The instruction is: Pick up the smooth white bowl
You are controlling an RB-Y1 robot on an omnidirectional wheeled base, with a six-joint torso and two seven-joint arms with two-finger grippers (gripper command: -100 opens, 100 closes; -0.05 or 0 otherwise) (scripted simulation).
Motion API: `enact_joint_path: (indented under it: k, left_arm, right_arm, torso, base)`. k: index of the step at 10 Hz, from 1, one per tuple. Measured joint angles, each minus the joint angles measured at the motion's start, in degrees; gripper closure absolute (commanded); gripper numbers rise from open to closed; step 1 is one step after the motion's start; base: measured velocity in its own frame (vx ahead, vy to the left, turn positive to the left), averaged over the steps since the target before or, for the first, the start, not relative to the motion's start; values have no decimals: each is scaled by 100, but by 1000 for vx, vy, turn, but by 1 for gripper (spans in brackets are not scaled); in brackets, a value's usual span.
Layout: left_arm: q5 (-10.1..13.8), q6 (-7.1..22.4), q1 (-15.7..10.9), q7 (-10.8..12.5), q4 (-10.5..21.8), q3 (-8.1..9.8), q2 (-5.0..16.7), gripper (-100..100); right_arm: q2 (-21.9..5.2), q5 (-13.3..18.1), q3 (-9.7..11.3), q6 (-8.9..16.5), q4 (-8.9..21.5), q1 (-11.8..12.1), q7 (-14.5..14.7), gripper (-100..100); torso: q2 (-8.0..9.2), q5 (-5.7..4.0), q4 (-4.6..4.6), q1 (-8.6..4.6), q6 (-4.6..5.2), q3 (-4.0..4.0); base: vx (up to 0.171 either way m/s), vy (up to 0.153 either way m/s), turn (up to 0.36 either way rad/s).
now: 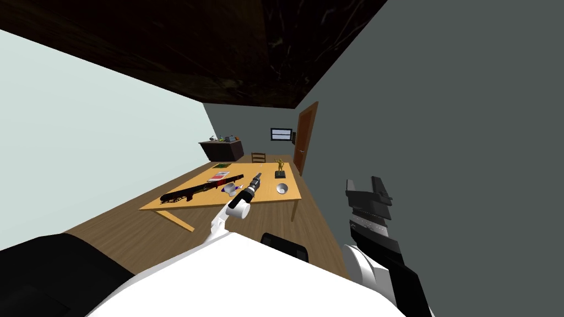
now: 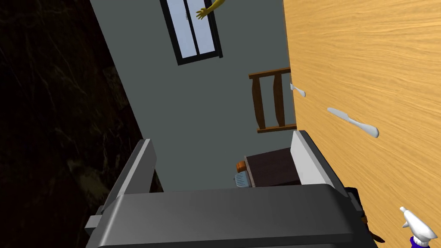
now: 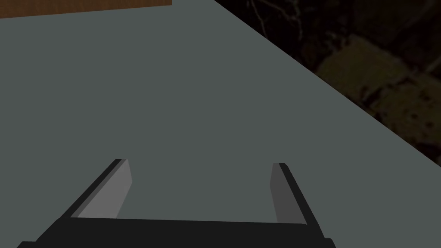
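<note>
The bowl [image 1: 282, 189] sits upright on the table [image 1: 267, 197], toward its near right corner and just right of the left gripper [image 1: 256, 179], which hovers over the tabletop with jaws spread and empty; a figurine [image 1: 280, 165] stands just beyond the bowl; the right gripper [image 3: 200, 189] hangs at the right by the grey wall, jaws likewise apart, holding nothing. The bowl looks light, rigid and slick, probably breakable; pinching across the rim, one finger inside and one outside, should hold better than squeezing its curved sides.
</note>
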Motion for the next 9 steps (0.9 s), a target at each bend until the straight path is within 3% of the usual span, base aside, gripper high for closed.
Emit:
enact_joint_path:
  k: [9]
  left_arm:
    - [-68, 1364, -554, -14, 748, 219, -31, -100]
  right_arm:
    - [0, 0, 0, 0, 0, 0, 0, 0]
  torso:
    - [-6, 0, -1, -1, 0, -4]
  base:
    - [19, -53, 19]
